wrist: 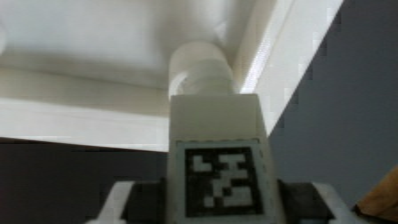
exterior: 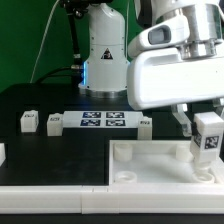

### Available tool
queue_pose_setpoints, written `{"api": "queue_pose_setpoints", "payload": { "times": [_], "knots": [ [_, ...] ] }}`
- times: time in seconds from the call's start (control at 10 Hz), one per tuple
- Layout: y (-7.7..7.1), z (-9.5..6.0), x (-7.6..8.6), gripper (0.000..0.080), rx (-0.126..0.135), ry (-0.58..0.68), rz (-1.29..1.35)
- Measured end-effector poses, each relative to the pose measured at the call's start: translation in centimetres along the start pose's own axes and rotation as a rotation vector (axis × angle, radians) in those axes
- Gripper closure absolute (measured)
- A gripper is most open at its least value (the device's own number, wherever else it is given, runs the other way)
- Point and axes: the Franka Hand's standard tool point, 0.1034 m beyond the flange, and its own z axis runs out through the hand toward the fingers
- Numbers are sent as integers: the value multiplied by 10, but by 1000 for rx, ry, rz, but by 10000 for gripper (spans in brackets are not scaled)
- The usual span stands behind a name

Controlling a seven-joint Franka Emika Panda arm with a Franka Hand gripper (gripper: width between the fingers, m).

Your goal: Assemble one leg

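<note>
I see the gripper (exterior: 207,126) pinching the leg (exterior: 210,140) over a corner socket (wrist: 201,68) of the white tray (exterior: 150,166); if the leg sits tilted, I fear it jams there.

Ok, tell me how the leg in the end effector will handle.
The leg looks like chunky moulded plastic: probably stiff and light. Its flat sides sit in the end effector, so rolling seems unlikely. Smooth plastic might slip or twist if pushed off-axis.
</note>
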Motion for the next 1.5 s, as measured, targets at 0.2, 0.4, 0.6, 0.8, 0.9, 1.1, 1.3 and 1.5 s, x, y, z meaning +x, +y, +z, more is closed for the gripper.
{"api": "queue_pose_setpoints", "payload": {
  "times": [0.2, 0.4, 0.6, 0.8, 0.9, 1.1, 1.3, 1.5],
  "knots": [
    [-4, 0, 0, 509, 2, 0, -5],
    [-2, 1, 2, 509, -7, 43, -7],
    [2, 3, 3, 509, -13, 56, -18],
    [6, 11, 1, 509, -15, 51, -18],
    [6, 15, -2, 509, -14, 45, -17],
    [5, 18, -5, 509, -13, 38, -17],
    [4, 19, -4, 509, -16, 58, -19],
    [4, 19, -4, 509, -16, 58, -18]
  ]
}}
